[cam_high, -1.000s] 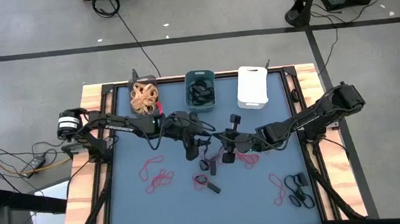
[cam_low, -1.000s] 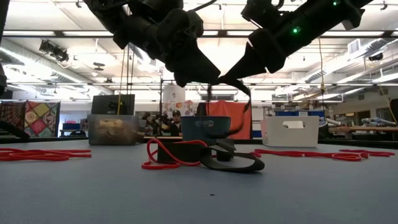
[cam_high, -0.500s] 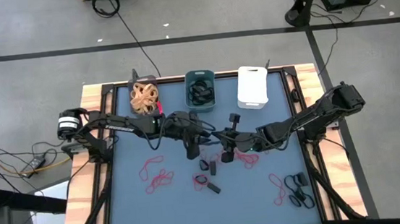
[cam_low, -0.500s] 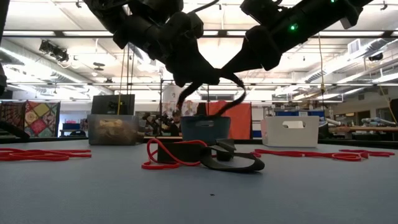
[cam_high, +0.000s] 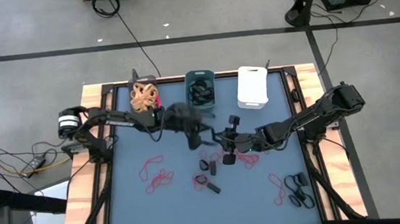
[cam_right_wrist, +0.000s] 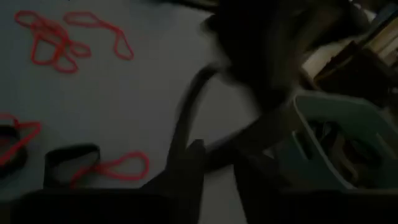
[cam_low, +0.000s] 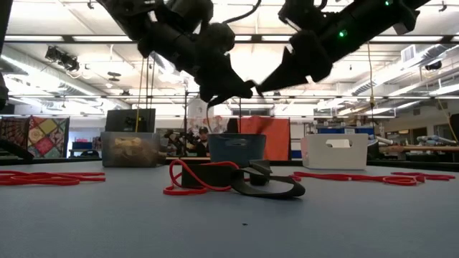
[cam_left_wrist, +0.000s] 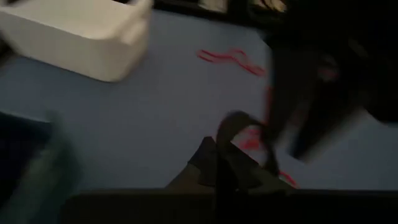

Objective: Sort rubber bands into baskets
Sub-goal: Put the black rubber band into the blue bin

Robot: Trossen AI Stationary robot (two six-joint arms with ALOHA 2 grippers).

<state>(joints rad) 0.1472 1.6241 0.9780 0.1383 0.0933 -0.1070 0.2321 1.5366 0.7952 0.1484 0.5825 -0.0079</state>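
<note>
The teal-blue rectangular plastic basket (cam_high: 200, 88) stands at the far edge of the blue-grey table (cam_high: 131, 198), already holding black loops, and serves as the landmark here. Just beside it on one side sits the dark grey basket (cam_high: 144, 96) heaped with tan rubber bands (cam_high: 143, 98); on the other side stands the white basket (cam_high: 252, 86). The left gripper (cam_high: 203, 131) hovers above the table a little in front of the teal-blue basket, its fingers closed on a thin black rubber band (cam_left_wrist: 239, 124) that loops out from their tips in the left wrist view. The right gripper (cam_high: 226, 143) hangs just beside it, slightly farther from the teal-blue basket, and the two tips nearly meet in the low view; its jaws stand slightly parted, and whether they hold anything cannot be told. Under the grippers lie a red rubber band (cam_low: 188, 176) and a wide black band (cam_low: 267, 188) tangled together. More red bands (cam_high: 156, 172) are scattered on the table nearer the left arm, and a cluster of black and red bands (cam_high: 294, 188) lies well apart, toward the near right corner.
</note>
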